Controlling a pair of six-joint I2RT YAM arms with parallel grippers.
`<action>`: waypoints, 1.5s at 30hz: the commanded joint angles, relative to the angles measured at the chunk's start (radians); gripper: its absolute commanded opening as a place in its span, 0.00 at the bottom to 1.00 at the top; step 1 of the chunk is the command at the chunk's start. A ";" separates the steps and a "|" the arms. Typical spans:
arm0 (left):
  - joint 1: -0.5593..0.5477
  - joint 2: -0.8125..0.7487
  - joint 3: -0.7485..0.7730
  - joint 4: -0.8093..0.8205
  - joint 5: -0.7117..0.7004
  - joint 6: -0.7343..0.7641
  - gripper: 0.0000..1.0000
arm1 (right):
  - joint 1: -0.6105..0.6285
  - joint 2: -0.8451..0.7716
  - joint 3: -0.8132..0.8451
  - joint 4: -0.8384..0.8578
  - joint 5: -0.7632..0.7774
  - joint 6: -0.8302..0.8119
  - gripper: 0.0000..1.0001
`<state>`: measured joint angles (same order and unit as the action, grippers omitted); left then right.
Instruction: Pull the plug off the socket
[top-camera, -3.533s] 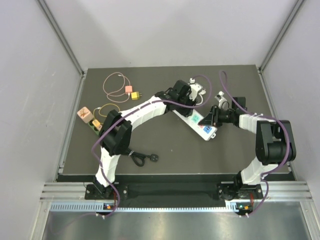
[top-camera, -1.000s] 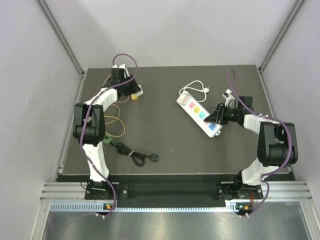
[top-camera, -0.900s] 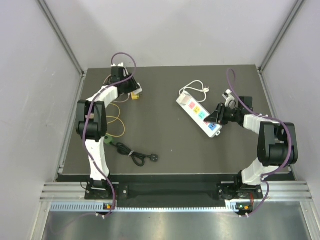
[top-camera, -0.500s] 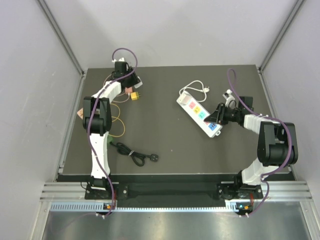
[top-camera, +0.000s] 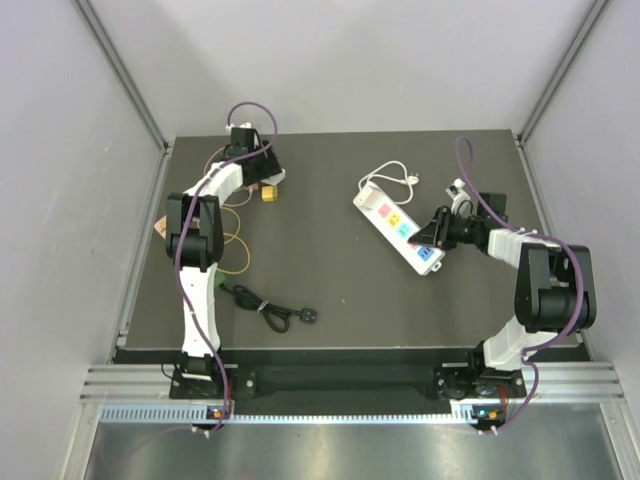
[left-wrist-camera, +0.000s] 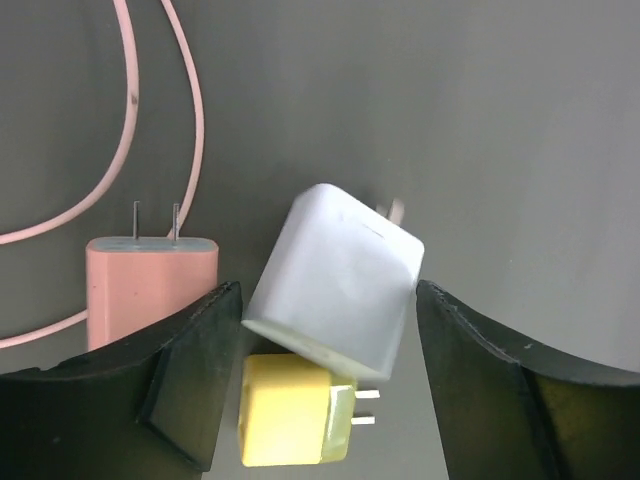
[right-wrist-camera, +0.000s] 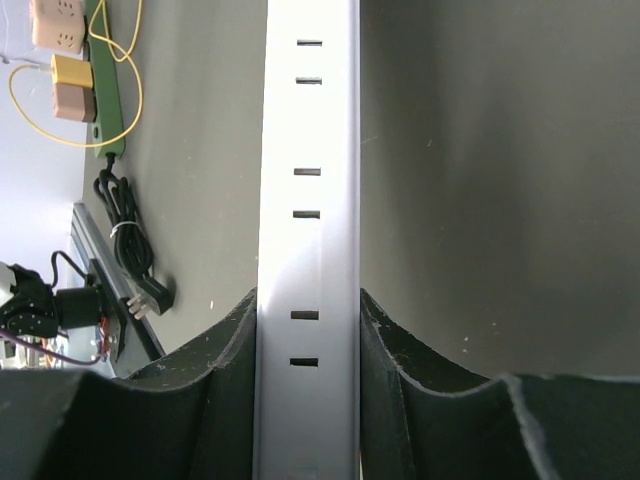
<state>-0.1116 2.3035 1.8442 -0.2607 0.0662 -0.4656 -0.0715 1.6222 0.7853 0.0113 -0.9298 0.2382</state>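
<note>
The white plug (left-wrist-camera: 335, 290) sits tilted between the fingers of my open left gripper (left-wrist-camera: 328, 330), with a gap at the right finger. It overlaps a yellow plug (left-wrist-camera: 290, 425) on the mat. From above, the left gripper (top-camera: 262, 175) is at the far left back of the table, well away from the socket. The socket is a white power strip (top-camera: 397, 226) lying diagonally at centre right. My right gripper (top-camera: 432, 238) is shut on its near end. In the right wrist view the strip (right-wrist-camera: 308, 200) is clamped between both fingers of the right gripper (right-wrist-camera: 308, 330), and its slots are empty.
A pink plug (left-wrist-camera: 150, 285) with a pink cable (left-wrist-camera: 130, 100) lies just left of the white one. A green strip (right-wrist-camera: 110, 90) with plugs and a yellow cord (top-camera: 232, 240) sit at the left edge. A black cable (top-camera: 270, 312) lies near the front left. The strip's white cord (top-camera: 395, 175) coils behind it.
My left gripper has moved far toward the back left and its jaws have opened, letting go of the white plug. The right gripper and the strip have moved slightly.
</note>
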 joint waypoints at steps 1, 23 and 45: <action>0.007 -0.125 0.021 0.000 -0.032 0.059 0.76 | -0.020 -0.047 0.019 0.107 -0.096 -0.008 0.00; -0.224 -0.555 -0.560 0.479 0.598 0.264 0.79 | -0.017 -0.050 0.028 0.090 -0.172 -0.063 0.00; -0.488 -0.326 -0.277 0.270 0.184 0.458 0.80 | -0.014 -0.039 0.028 0.107 -0.190 -0.039 0.00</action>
<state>-0.5877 1.9667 1.5009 0.0181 0.3332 -0.0452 -0.0753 1.6222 0.7853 0.0113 -0.9977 0.2111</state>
